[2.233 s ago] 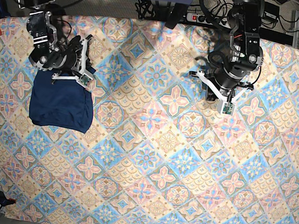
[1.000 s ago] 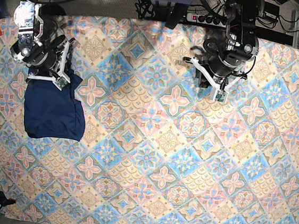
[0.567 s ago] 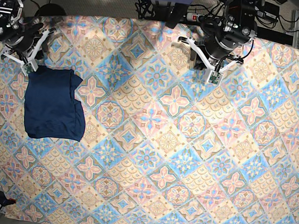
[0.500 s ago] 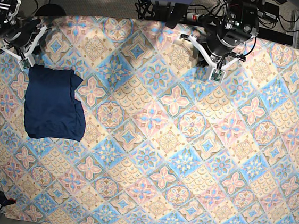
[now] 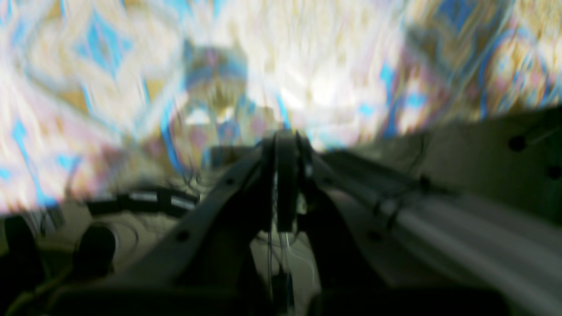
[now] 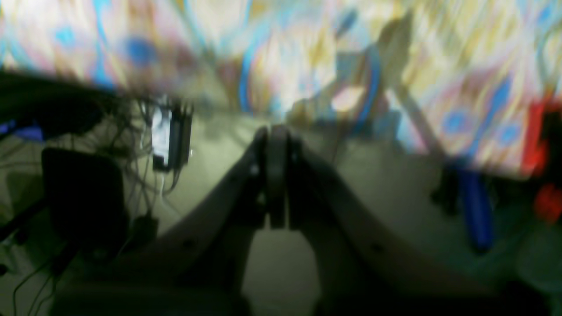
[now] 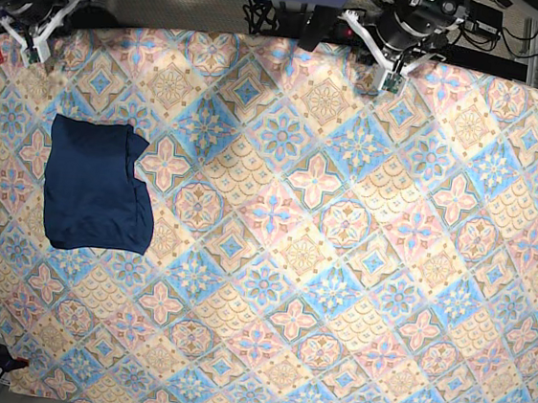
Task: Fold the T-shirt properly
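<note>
Base view: T-shirt (image 7: 96,186) lies folded into a compact, roughly rectangular dark navy bundle on the patterned cloth (image 7: 302,253) covering the worktop, near the cloth's left edge. Its upper right corner is slightly rumpled. Nothing touches it.

Right tool (image 7: 32,30) sits at the top left corner of the cloth, well apart from the T-shirt. Left tool (image 7: 391,70) sits at the top edge, right of centre, far from the garment. Jaw state too small to read from here.

Left wrist view, heavily blurred: left tool (image 5: 285,145) has its fingers pressed together, nothing between them. Patterned cloth (image 5: 131,66) fills the top; a pale frame and cables lie below. No garment visible.

Right wrist view, also blurred: right tool (image 6: 272,140) likewise closed and empty. Shows cables, a blue object (image 6: 476,215) and a red object (image 6: 546,175) beyond the cloth edge; what these two objects are cannot be told.
</note>
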